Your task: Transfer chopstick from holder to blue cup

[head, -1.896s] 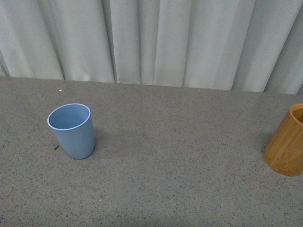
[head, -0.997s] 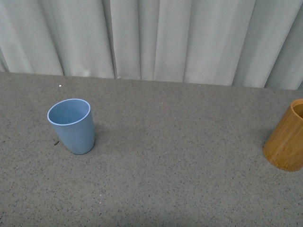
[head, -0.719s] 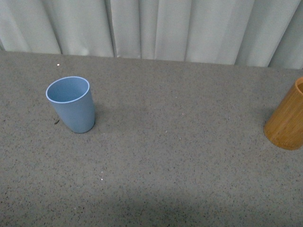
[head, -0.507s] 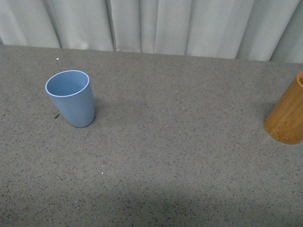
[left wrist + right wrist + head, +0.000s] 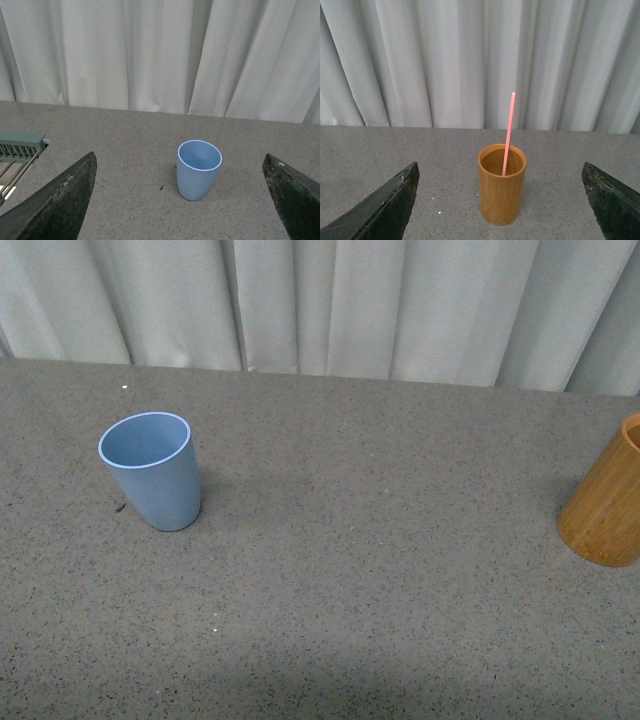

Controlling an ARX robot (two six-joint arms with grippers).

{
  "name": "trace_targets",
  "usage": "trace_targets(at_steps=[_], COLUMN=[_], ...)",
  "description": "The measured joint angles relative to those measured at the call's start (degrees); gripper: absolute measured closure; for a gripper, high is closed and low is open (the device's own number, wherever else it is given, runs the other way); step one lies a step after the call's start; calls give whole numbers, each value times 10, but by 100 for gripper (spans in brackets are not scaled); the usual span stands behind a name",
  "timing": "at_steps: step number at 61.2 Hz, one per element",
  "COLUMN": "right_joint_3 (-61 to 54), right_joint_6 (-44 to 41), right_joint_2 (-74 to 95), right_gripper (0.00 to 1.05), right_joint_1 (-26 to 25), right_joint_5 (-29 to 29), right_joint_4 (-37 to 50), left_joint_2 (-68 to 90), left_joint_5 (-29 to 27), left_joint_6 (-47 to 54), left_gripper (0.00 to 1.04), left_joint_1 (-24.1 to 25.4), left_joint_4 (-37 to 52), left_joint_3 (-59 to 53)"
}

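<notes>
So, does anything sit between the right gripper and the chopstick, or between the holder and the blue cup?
Nothing visible. The open right gripper faces the holder and its pink chopstick across bare table, and only bare table lies between holder and blue cup.

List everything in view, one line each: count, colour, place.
blue cup: one, light blue, upright on the left of the table, nothing in it.
holder: one, orange-brown wood, upright at the far right of the front view.
chopstick: one, pink, standing in the holder.
table: one, grey speckled, under both vessels.
curtain: one, white, pleated, behind the table.
slatted rack: one, pale green, cut off in the left wrist view.
left pincer: one, dark, open, facing the blue cup.
right pincer: one, dark, open, facing the holder.
</notes>
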Motion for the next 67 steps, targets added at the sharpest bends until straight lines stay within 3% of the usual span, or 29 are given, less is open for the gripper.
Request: trace_targets(at_steps=[39, 41, 45, 49, 67], right_joint_3=[0, 0, 0, 0, 0], right_joint_6=[0, 0, 0, 0, 0], right_joint_2=[0, 0, 0, 0, 0], right_gripper=[9, 9, 9, 9, 9], right_joint_1=[0, 0, 0, -1, -1], right_joint_5=[0, 0, -1, 0, 0], right_joint_4=[0, 0, 0, 0, 0], left_joint_2=[0, 11, 113, 184, 466], left_joint_5=[0, 33, 229, 287, 118], left_joint_6=[0, -18, -122, -229, -345], left_gripper=[7, 7, 7, 7, 7], left_joint_1=[0, 10, 79, 91, -56], left_joint_4=[0, -19, -155, -183, 23], left_joint_3=[0, 5, 58, 64, 145])
